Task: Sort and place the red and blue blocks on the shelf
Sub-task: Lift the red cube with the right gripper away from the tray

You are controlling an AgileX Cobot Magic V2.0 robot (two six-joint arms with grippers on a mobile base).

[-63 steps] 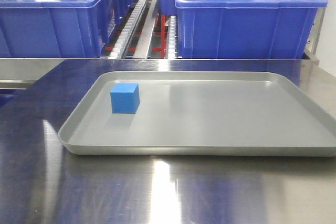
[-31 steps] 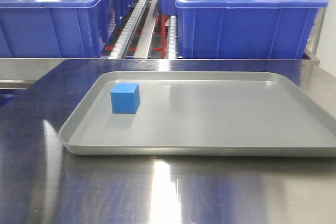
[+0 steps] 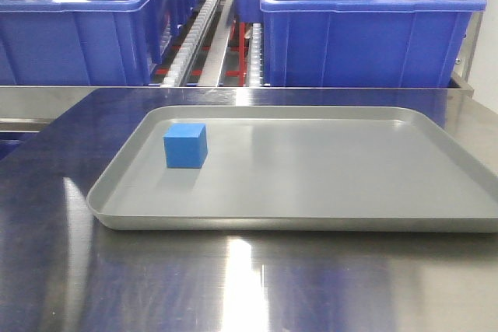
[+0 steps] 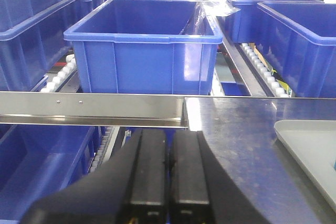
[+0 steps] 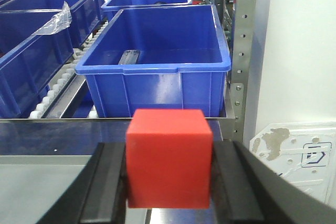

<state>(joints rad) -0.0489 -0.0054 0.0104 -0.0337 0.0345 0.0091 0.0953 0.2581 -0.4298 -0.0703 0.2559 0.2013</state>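
1. Lower middle of the front view: one shallow grey rounded-corner metal tray (image 3: 350, 169), lying flat on the shiny steel tabletop (image 3: 233, 293). Holds a single small matte bright blue cube (image 3: 185, 145), set flat in the left part, near the left rim but apart from it.
2. Upper left and upper right of that view: a large deep-blue plastic left bin (image 3: 70, 36) and a matching right bin (image 3: 366, 36). Seen from too low to tell what lies inside.
3. Bottom centre of the right wrist view: right gripper (image 5: 170, 182) clamped on a plain matte red cube (image 5: 169, 157), black fingers flat against its left and right faces, cube upright.
4. Above the red cube: another deep-blue far bin (image 5: 157, 93), with a dark oblong piece (image 5: 128, 56) on its floor at the left, too unclear to name.
5. Bottom centre of the left wrist view: left gripper (image 4: 168, 163), black fingers pressed together with nothing between them, pointing at a deep-blue facing bin (image 4: 144, 66) beyond the tabletop's edge.
6. Edges and room: bare grey tray floor across the whole middle and right; right rim cut off by the frame; a strip of tabletop between the far rim and the metal shelf of white roller rails and red bars (image 3: 194, 33). Perforated grey metal post (image 5: 242, 51) just right of the far bin.
7. Count: one tray, one blue cube, one red cube, two grippers, two front-row bins in the front view with more behind.
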